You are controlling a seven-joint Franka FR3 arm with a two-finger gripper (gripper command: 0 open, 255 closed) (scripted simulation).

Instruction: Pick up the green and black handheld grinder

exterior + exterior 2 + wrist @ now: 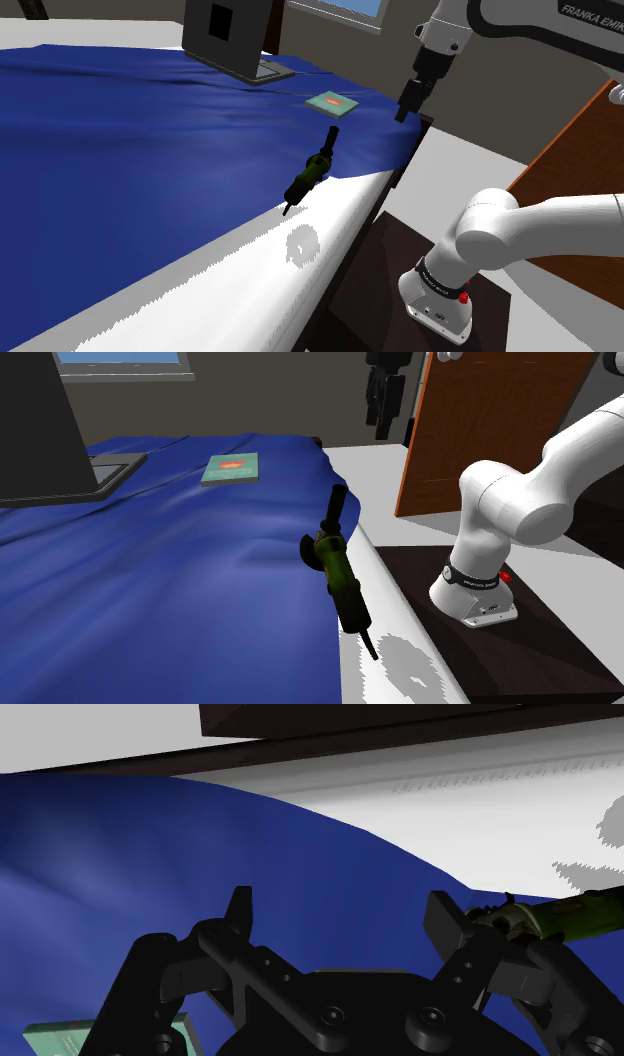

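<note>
At the blue cover's edge: the grinder (312, 168) (335, 567) (545, 916) lies flat on the bed, close to the line where the blue cover (120, 150) (150, 582) (150, 854) gives way to the white sheet (250, 280) (400, 672) (450, 814).
What the bed bears: the grinder, a teal book (332, 103) (231, 468) (60, 1039) with a reddish label, and a dark upright panel (225, 35) (40, 422) on a grey base.
Grinder's look: an olive-green body in the middle and black at both ends. A dark rounded guard sticks out at its side in the second exterior view.
Grinder's long axis: it runs roughly along the bed's edge. One black end points toward the book. The other black end tapers to a thin tail that reaches the white sheet.
Book and grinder: near each other, not touching.
Sheet: a ragged grey patch (302, 243) (405, 657) lies near the grinder's thin tail.
Gripper: the gripper (404, 112) (385, 422) (340, 909) hangs in the air over the bed's corner, past the book and well apart from the grinder.
Fingers: the black fingers (240, 909) are spread wide in the wrist view, with bare blue cover between them. The grinder lies outside the gap, beyond one fingertip.
Stand: a dark box (390, 260) (520, 652) just beside the bed carries the white arm's base.
Behind the arm: a brown wooden panel (570, 140) (470, 412).
</note>
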